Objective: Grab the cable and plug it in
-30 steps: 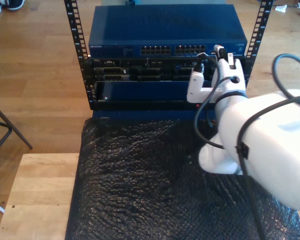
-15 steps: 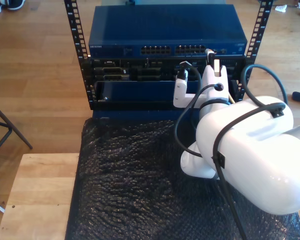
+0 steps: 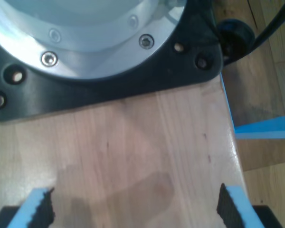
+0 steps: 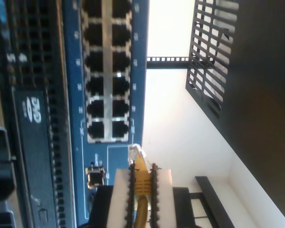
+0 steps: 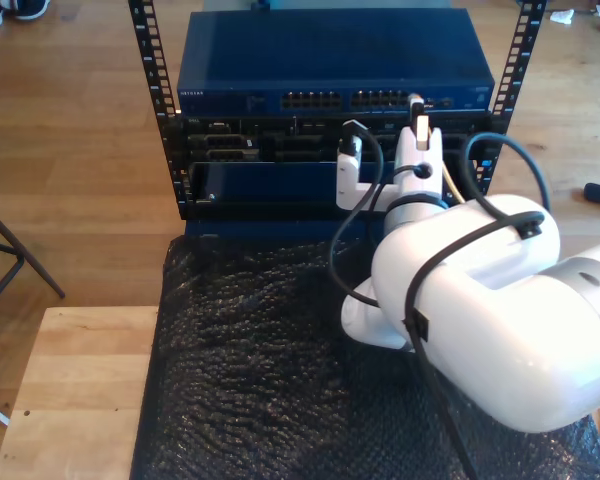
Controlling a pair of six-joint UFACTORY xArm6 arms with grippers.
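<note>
Cable (image 4: pixel 141 190): thin, yellow, with a small clear-yellow plug at its tip.
Cable place: pinched in my second claw (image 4: pixel 141 183), plug tip just beside the blue switch (image 4: pixel 104 71), near the end of its port rows.
Second claw: narrow, clamped on the cable.
First claw (image 3: pixel 133 206): wide, over a wooden table (image 3: pixel 133 152).

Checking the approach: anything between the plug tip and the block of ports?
Nothing. In the second wrist view only bare blue panel separates the plug from the ports.
</note>
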